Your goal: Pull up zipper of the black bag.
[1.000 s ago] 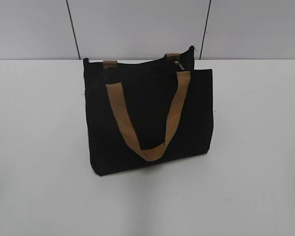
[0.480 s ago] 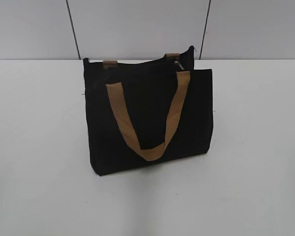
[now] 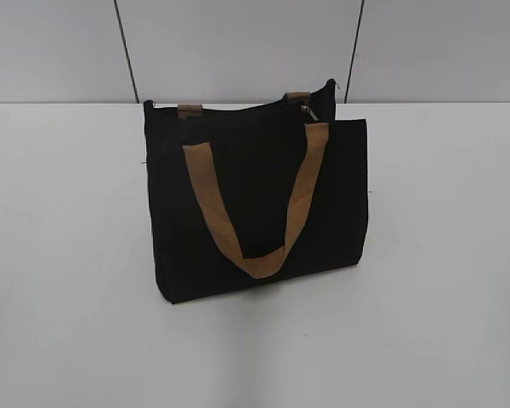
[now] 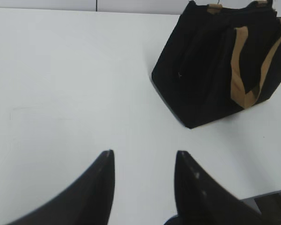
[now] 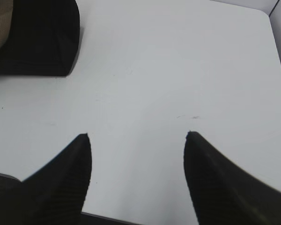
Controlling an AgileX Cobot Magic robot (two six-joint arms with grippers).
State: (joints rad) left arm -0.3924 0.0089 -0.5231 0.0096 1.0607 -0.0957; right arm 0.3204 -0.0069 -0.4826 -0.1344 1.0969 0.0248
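Observation:
The black bag (image 3: 255,204) stands upright on the white table (image 3: 68,255), its front tan strap (image 3: 259,204) hanging in a U. A small silver zipper pull (image 3: 308,110) shows at the bag's top right corner; the zipper line itself is hard to make out. Neither gripper shows in the exterior view. My left gripper (image 4: 143,157) is open and empty over bare table, with the bag (image 4: 210,61) far off at upper right. My right gripper (image 5: 138,137) is open and empty over bare table, with a corner of the bag (image 5: 42,37) at upper left.
A grey panelled wall (image 3: 238,42) stands behind the table. The table's far right corner (image 5: 264,14) shows in the right wrist view. A dark part of the arm base (image 4: 271,204) sits at the lower right of the left wrist view.

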